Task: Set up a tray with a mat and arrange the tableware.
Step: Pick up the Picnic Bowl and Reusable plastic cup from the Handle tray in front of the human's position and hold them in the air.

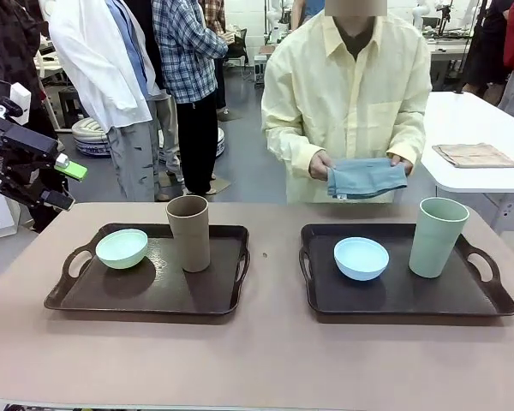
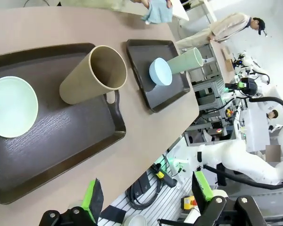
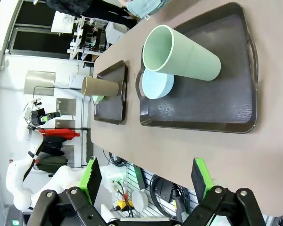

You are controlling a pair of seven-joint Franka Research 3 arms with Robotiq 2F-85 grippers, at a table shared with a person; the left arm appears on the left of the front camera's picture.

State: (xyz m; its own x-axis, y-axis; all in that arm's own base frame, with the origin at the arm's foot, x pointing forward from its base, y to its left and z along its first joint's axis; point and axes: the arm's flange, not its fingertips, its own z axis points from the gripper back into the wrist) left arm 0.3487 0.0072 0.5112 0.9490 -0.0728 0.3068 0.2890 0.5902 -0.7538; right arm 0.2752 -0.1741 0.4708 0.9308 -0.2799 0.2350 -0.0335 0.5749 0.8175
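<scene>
Two dark trays lie side by side on the table. The left tray (image 1: 154,293) holds the mint green bowl (image 1: 122,248) and the brown tumbler (image 1: 188,233). On the right tray (image 1: 411,295) are the light blue bowl (image 1: 361,258) and the pale green tumbler (image 1: 438,237). Behind the far edge, a person's hands hold a folded blue mat (image 1: 366,178). My left gripper (image 1: 66,184) hangs open and empty off the table's left end. In the right wrist view, my right gripper (image 3: 146,176) is open above the near table edge, facing the pale green tumbler (image 3: 181,52).
A white side table (image 1: 497,116) at the back right carries a folded beige cloth (image 1: 474,155). Other people stand behind the table's far left. Bare tabletop (image 1: 265,360) runs along the front and between the trays.
</scene>
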